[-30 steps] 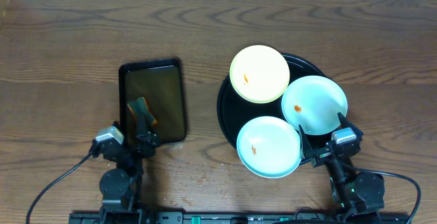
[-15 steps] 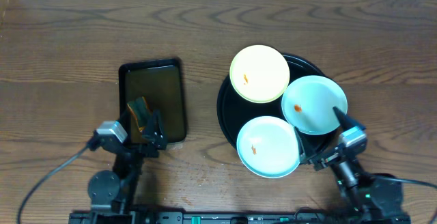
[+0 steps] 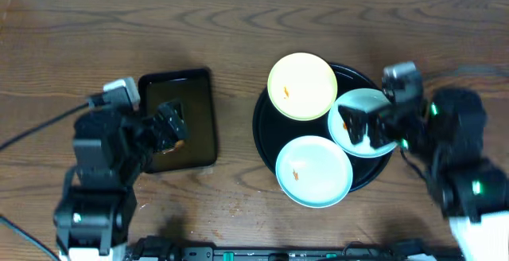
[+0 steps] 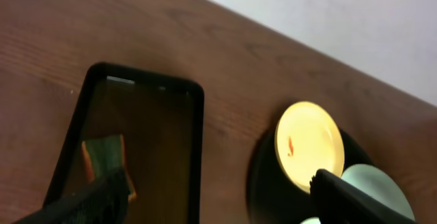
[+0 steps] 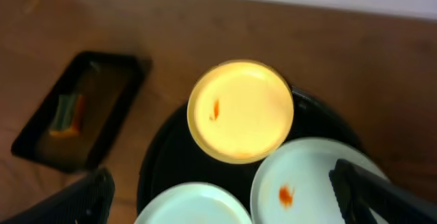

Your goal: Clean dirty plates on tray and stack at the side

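Note:
The round black tray (image 3: pixel 266 126) holds three plates: a pale yellow plate (image 3: pixel 301 85) at the back, a mint plate (image 3: pixel 367 110) on the right and a second mint plate (image 3: pixel 313 170) in front. Each has a small orange speck. My right gripper (image 3: pixel 362 126) hovers open and empty over the right mint plate (image 5: pixel 300 183). My left gripper (image 3: pixel 169 126) hovers open and empty over the near end of a small black rectangular tray (image 3: pixel 199 110). The right wrist view also shows the yellow plate (image 5: pixel 240 111) and the front mint plate (image 5: pixel 194 207).
A green and orange sponge (image 4: pixel 102 157) lies in the rectangular tray (image 4: pixel 147 115), left of the round tray (image 4: pixel 263 183). Cables trail from both arms near the table's front edge. The brown wooden table (image 3: pixel 238 30) ends at a white wall at the back.
Both arms have risen from the front edge and reached out over the table. The left gripper now hangs over the rectangular tray. The right gripper now hangs over the right mint plate.

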`<state>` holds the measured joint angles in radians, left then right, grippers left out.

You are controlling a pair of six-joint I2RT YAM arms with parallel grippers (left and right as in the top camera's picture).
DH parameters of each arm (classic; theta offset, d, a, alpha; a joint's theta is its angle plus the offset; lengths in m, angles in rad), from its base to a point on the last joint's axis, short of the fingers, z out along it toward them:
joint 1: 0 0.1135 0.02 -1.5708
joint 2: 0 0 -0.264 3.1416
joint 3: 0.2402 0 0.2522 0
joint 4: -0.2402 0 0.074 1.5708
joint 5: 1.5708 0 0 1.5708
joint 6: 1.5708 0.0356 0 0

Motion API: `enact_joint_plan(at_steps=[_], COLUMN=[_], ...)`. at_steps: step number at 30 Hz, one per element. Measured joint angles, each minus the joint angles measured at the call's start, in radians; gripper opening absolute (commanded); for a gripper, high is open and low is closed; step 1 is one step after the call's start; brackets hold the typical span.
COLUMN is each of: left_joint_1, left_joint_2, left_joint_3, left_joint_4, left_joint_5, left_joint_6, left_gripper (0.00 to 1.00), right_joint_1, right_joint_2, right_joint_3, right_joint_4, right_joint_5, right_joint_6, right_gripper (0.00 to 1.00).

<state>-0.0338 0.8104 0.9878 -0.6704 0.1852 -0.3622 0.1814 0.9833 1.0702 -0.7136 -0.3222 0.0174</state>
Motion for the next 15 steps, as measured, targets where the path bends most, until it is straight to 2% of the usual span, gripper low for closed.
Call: enact_joint_plan(at_steps=[1, 2, 9, 11, 15], left_joint_1=[0.000, 0.000, 0.000, 0.000, 0.000], left_joint_2=[0.020, 0.035, 0.074, 0.079, 0.128], left_joint_3=[0.021, 0.030, 0.034, 0.034, 0.035], left_joint_4=[-0.019, -0.027, -0.086, -0.103, -0.166], left_joint_5=[0.000, 0.000, 0.035, 0.042, 0.013], left_joint_6=[0.000, 0.000, -0.003, -0.003, -0.007], left_gripper=[0.86, 0.98, 0.99, 0.89, 0.89], right_joint_1=[0.000, 0.000, 0.000, 0.000, 0.000], right_joint_2=[0.039, 0.081, 0.210, 0.221, 0.224], right_joint_3=[0.031, 0.058, 0.092, 0.092, 0.092], right_joint_4=[-0.020, -0.032, -0.046, -0.045, -0.067], right_joint_5=[-0.005, -0.013, -0.130, -0.153, -0.155], right_joint_6=[0.000, 0.001, 0.040, 0.047, 0.059], right_gripper=[0.99, 0.99, 0.99, 0.96, 0.89])
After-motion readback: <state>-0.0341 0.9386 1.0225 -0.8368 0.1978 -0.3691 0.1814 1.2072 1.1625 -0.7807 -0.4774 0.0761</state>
